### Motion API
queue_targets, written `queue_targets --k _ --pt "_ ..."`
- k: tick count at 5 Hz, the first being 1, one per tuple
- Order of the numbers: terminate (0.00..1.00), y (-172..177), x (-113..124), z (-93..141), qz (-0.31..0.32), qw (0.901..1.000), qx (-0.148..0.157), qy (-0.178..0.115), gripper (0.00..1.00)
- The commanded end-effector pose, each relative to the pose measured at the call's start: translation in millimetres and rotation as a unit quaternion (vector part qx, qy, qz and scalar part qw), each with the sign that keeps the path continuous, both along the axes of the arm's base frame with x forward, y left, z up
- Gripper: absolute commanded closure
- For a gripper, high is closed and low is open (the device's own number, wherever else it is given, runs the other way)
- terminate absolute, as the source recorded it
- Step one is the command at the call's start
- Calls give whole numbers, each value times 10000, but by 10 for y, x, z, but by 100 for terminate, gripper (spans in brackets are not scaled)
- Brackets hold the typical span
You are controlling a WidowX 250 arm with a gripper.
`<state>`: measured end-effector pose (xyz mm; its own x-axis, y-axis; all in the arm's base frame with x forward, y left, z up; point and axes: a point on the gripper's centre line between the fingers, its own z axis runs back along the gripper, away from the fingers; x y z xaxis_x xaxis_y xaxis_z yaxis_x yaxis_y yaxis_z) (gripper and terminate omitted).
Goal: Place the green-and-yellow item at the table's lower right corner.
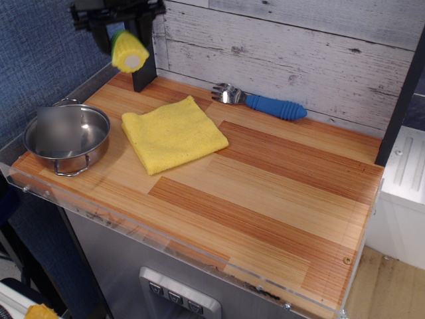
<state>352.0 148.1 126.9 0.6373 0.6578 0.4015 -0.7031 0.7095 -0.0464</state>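
The black gripper (123, 30) is clamped on the small, light, hard plastic yellow-and-green toy corn (129, 53), squeezing its bumpy sides above the striped wooden table's (265, 193) far left corner.

Whitewashed plank wall (285, 46) behind, blue fabric panel (36, 63) at the left.

The wall's boards run horizontally, grey-white and weathered, with dark knots and cracks. The blue panel is woven and dark. A dark upright post (404, 100) rises at the right edge, with a white ribbed cabinet (402, 199) beside it standing on a pale wood-look floor (385, 286). Lighting is soft and even, with faint glare.
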Motion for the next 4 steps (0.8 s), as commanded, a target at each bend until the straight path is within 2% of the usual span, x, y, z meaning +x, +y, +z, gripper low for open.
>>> queue_targets --k 1,2,4 --pt "0 -729 -293 471 -1055 9933 177 -429 100" --pt "0 -1168 -404 514 -1619 9854 225 -482 100" --pt "0 -1837 -714 150 -2479 9684 214 -190 100"
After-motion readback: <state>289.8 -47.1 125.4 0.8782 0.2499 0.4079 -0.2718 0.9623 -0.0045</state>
